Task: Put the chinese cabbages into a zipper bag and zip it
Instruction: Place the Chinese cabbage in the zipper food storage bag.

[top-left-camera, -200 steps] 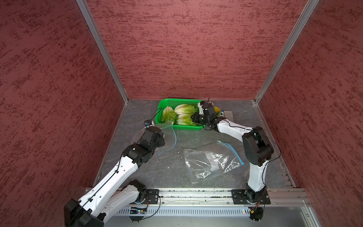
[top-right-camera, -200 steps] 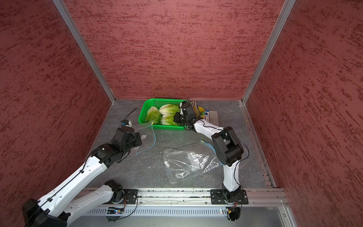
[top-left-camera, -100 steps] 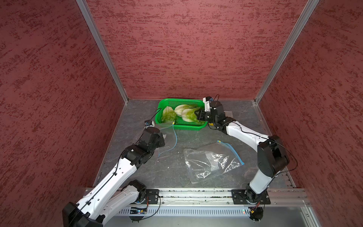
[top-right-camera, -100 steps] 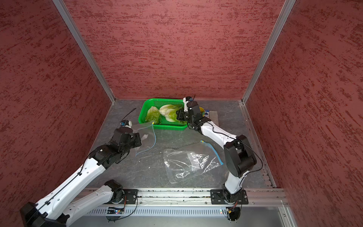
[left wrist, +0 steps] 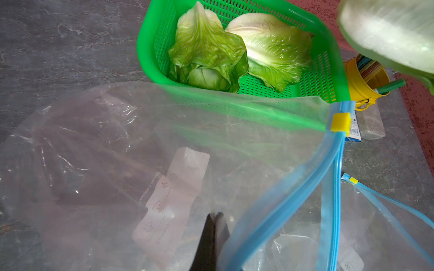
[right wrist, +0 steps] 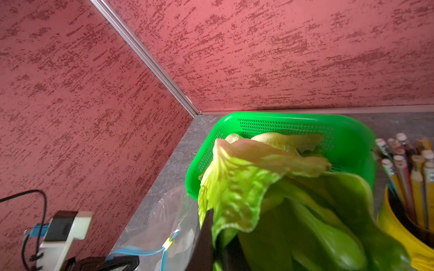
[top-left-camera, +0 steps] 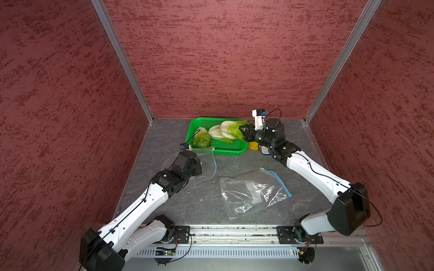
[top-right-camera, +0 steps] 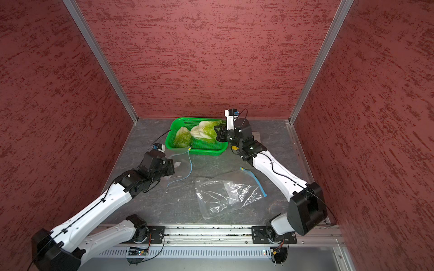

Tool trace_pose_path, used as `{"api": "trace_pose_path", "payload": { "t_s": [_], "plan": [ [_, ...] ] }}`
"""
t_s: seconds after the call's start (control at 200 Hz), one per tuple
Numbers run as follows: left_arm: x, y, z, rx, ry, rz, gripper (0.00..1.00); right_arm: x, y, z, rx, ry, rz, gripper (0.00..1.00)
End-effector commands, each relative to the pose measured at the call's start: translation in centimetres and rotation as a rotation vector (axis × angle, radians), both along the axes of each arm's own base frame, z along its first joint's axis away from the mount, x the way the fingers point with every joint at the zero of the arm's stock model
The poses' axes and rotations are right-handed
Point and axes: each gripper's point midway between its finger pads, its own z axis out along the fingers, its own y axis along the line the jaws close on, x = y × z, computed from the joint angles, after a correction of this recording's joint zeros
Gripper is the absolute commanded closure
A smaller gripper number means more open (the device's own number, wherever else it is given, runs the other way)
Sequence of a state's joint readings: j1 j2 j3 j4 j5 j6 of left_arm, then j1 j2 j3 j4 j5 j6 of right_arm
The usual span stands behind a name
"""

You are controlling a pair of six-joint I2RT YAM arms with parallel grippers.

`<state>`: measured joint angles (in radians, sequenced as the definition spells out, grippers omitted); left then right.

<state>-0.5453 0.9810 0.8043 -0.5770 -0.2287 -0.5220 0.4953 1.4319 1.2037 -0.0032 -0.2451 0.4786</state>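
My right gripper (top-left-camera: pixel 243 131) is shut on the leafy end of one chinese cabbage (top-left-camera: pixel 231 129), holding it raised over the right part of the green basket (top-left-camera: pixel 218 152). Its leaves cover the lower middle of the right wrist view (right wrist: pixel 234 192). Two more cabbages (left wrist: pixel 206 49) (left wrist: pixel 277 54) lie in the basket. Just in front of the basket, my left gripper (left wrist: pixel 215 214) is shut on the clear wall of a zipper bag (left wrist: pixel 141 131). The bag's blue zip (left wrist: pixel 281 194) gapes open, with its yellow slider (left wrist: pixel 340 122) at the end nearest the basket.
A second clear zipper bag (top-left-camera: pixel 253 192) lies flat in the middle of the table. A yellow cup of pencils (right wrist: pixel 399 234) stands right of the basket, beside a small stone block (left wrist: pixel 371 126). Red walls enclose the left, back and right.
My right gripper has lifted one cabbage out of the basket and drawn it up and slightly right. The left arm and its bag have barely moved.
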Motion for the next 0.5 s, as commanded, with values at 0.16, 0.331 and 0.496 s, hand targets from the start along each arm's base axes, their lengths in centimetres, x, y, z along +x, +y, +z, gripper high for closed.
{"api": "trace_pose_path", "payload": {
  "t_s": [0.16, 0.331, 0.496],
  "plan": [
    [1.2, -1.7, 1.2, -0.060, -0.034, -0.027, 1.00, -4.7, -1.2, 3.7, 0.003, -0.060, 0.039, 1.00],
    [1.7, -2.2, 1.1, -0.078, -0.033, -0.025, 1.00, -7.7, -0.3, 4.4, 0.001, -0.053, 0.104, 1.00],
    [2.1, -2.5, 1.2, -0.098, -0.033, -0.018, 1.00, -10.5, 1.6, 4.3, -0.013, -0.035, 0.177, 1.00]
  ]
}}
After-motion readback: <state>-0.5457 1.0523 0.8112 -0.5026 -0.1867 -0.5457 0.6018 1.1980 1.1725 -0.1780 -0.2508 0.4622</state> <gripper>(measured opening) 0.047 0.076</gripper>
